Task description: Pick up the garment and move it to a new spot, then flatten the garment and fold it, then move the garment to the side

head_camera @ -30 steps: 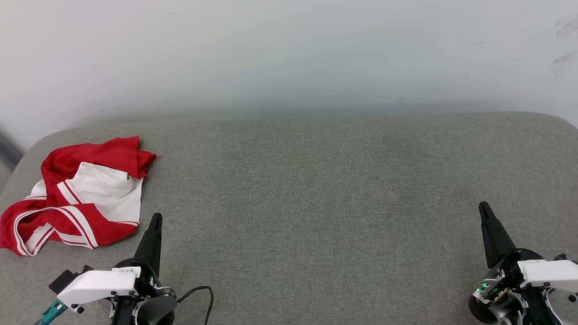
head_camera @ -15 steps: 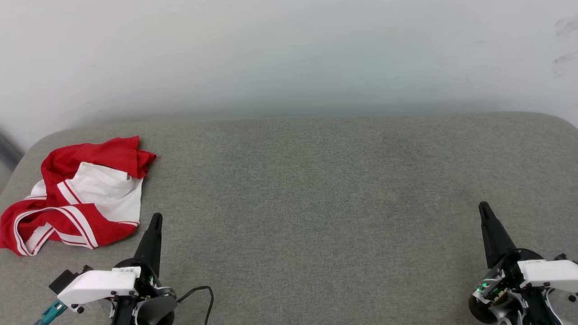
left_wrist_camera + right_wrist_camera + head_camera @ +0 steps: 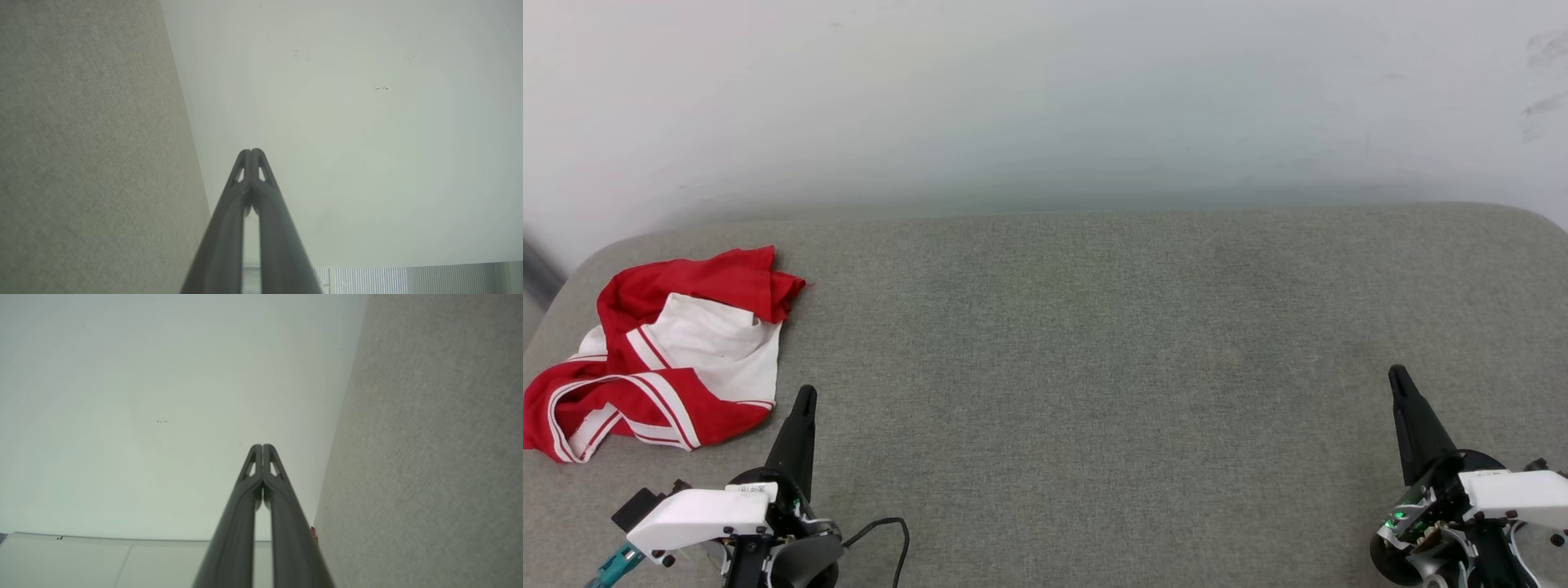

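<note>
Pickup is pending; the garment [image 3: 662, 359] is lying untouched. The left gripper [image 3: 805, 395] and right gripper [image 3: 1395, 373] are sitting closed, empty. The left one needs opening, then reaching.

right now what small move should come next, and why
Probably open the left gripper and reach it toward the garment. It lies crumpled and untouched on the grey surface, close to that gripper; both grippers are shut and the right gripper is far off.
</note>
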Tool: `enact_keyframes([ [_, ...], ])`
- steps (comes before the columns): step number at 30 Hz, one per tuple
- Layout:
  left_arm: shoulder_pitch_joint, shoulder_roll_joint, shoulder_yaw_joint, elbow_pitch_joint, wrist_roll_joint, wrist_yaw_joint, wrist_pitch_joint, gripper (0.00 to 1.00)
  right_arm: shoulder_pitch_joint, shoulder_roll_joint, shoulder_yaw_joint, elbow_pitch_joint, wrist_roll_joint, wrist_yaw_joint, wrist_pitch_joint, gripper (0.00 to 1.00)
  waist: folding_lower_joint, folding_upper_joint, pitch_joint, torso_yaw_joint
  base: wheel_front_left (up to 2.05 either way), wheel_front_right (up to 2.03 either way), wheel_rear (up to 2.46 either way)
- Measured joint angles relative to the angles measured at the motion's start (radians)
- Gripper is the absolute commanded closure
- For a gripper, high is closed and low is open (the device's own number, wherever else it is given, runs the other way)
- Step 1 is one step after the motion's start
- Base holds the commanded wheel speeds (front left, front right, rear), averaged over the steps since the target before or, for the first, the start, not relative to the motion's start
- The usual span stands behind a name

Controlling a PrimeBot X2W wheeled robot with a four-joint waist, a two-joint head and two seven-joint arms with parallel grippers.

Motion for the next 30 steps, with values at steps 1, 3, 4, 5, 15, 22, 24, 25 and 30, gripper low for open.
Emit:
enact_keyframes([
  [1,0.000,0.000,0.000,0.000,0.000,0.000,0.000,1.00,0.000,0.000,0.000,0.000,0.000,0.000,0.000,1.00,0.0000,0.0000,0.000,0.000,0.00,0.00,0.00],
  [3,0.009,-0.001,-0.002,0.012,0.000,0.001,0.000,0.00,0.010,0.000,0.001,0.012,0.000,0.000,0.000,0.00,0.0000,0.0000,0.000,0.000,0.00,0.00,0.00],
  [4,0.018,-0.002,-0.003,0.021,0.000,0.001,0.000,0.00,0.019,0.001,0.001,0.022,0.000,0.000,0.000,0.00,0.0000,0.0000,0.000,0.000,0.00,0.00,0.00],
  [5,0.027,-0.004,-0.004,0.030,0.000,0.001,-0.001,0.00,0.029,0.001,0.001,0.030,0.000,0.000,0.000,0.00,0.0000,0.0000,0.000,0.000,0.00,0.00,0.00],
  [15,0.058,-0.006,-0.013,0.021,0.019,0.001,-0.044,0.00,0.053,0.001,0.030,0.035,-0.015,-0.002,-0.043,0.00,0.0000,0.0000,0.001,-0.001,0.00,0.00,0.00],
  [22,0.069,-0.006,0.000,0.006,0.077,0.001,-0.075,0.00,0.059,0.001,0.040,0.031,-0.063,-0.002,-0.075,0.00,0.0000,0.0000,0.001,-0.002,0.00,0.00,0.00],
  [24,0.073,-0.006,0.010,0.002,0.099,0.001,-0.084,0.00,0.059,0.001,0.039,0.031,-0.099,-0.002,-0.082,0.00,0.0000,0.0000,0.002,-0.003,0.00,0.00,0.00],
  [25,0.075,-0.006,0.015,0.001,0.109,0.001,-0.089,0.00,0.059,0.001,0.037,0.030,-0.120,-0.002,-0.088,0.00,0.0000,0.0000,0.002,-0.003,0.00,0.00,0.00],
  [30,0.077,-0.006,0.029,-0.015,0.160,0.001,-0.110,0.00,0.059,0.002,0.012,0.009,-0.253,-0.002,-0.109,0.00,0.0000,0.0000,0.004,-0.003,0.00,0.00,0.00],
])
